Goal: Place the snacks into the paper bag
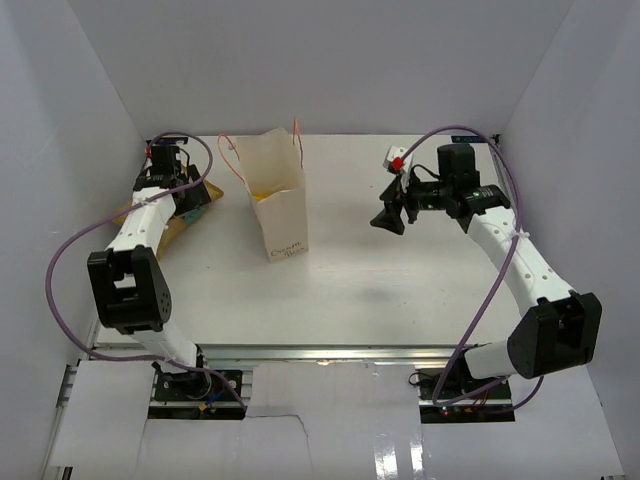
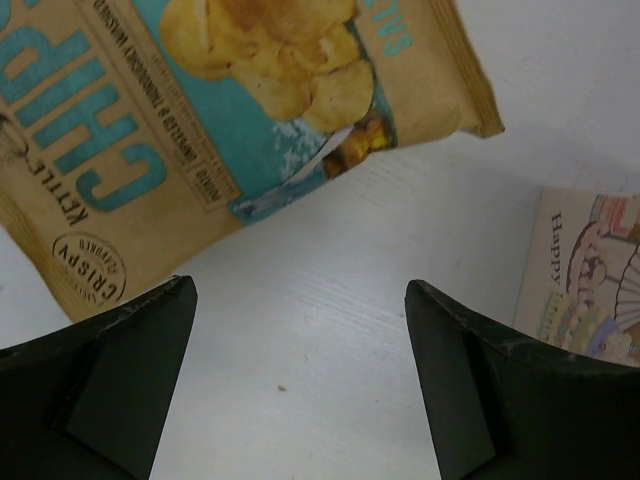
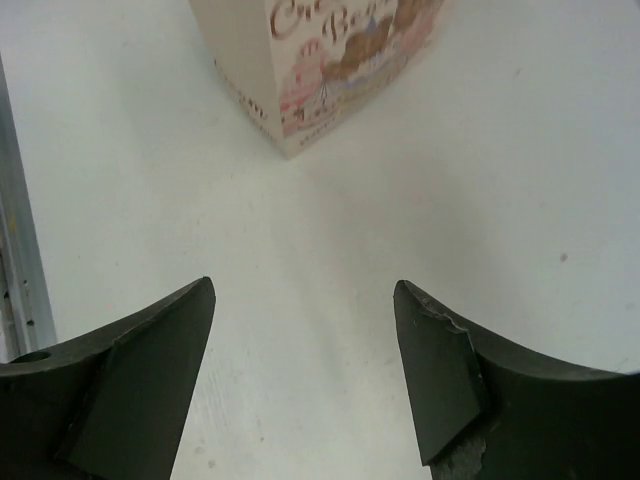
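The cream paper bag (image 1: pixel 280 210) stands open mid-table, with orange cord handles and something yellow (image 1: pixel 262 190) inside. A tan chip bag (image 1: pixel 200 212) lies flat to its left, partly under my left arm. In the left wrist view the chip bag (image 2: pixel 200 130) lies just beyond my left gripper (image 2: pixel 300 300), which is open and empty above bare table. My right gripper (image 1: pixel 390 212) is open and empty to the right of the bag. In the right wrist view (image 3: pixel 305 300) it points at the bag's base (image 3: pixel 320 70).
White walls enclose the table on the left, back and right. A metal rail (image 1: pixel 320 352) runs along the near edge and shows in the right wrist view (image 3: pixel 15 250). The paper bag's corner (image 2: pixel 590 290) shows at the right of the left wrist view.
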Robot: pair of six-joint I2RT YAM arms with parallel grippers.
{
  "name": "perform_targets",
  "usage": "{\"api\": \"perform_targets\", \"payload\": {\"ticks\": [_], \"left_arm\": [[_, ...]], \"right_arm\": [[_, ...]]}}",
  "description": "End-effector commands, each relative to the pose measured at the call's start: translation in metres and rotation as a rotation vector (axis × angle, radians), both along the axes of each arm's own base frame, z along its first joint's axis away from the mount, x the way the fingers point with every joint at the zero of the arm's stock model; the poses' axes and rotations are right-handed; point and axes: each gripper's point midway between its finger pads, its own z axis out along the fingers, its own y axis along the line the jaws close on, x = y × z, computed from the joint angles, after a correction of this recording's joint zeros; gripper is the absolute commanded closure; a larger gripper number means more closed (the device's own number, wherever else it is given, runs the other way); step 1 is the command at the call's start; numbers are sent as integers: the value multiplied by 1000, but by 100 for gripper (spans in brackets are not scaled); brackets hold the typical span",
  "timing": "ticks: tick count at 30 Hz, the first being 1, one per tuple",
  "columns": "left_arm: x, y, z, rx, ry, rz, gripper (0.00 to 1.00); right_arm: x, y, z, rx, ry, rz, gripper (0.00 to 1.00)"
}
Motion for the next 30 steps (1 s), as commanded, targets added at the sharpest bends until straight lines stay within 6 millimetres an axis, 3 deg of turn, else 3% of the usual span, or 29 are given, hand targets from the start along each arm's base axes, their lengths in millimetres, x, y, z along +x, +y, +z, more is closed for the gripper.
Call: {"api": "perform_targets", "payload": {"ticks": [1, 6, 7, 11, 13, 15, 16, 18, 19, 20, 23, 30], "left_arm": [[39, 3, 41, 41, -136, -46, 4], [46, -8, 30, -39, -144, -36, 4], [48, -19, 31, -105, -169, -46, 4], [65, -38, 51, -229, -262, -78, 4], [78, -37, 60, -242, -289, -69, 4], [83, -34, 58, -254, -268, -30, 4], [98, -33, 59, -270, -271, -3, 4], [103, -25, 47, -268, -205, 61, 5], [116, -24, 63, -265, -234, 72, 6], [117, -22, 34, -279, -146, 119, 7], [130, -23, 16, -294, -86, 149, 7], [140, -32, -7, -243, -34, 157, 7]], "right_arm": [[-19, -17, -8, 15, 21, 14, 22], [-18, -40, -37, 7, 94, -48, 22], [-19, -41, -40, 8, 102, -48, 22], [-17, -44, -48, 3, 115, -50, 22], [-16, -44, -52, 2, 122, -47, 22], [-15, -44, -57, 2, 135, -43, 22], [-15, -44, -57, 4, 137, -41, 22], [-14, -42, -60, 12, 155, -41, 22], [-14, -42, -60, 13, 159, -43, 22], [-13, -42, -61, 14, 160, -43, 22], [-12, -43, -65, 7, 165, -52, 22], [-10, -47, -73, -3, 181, -70, 22]]}}
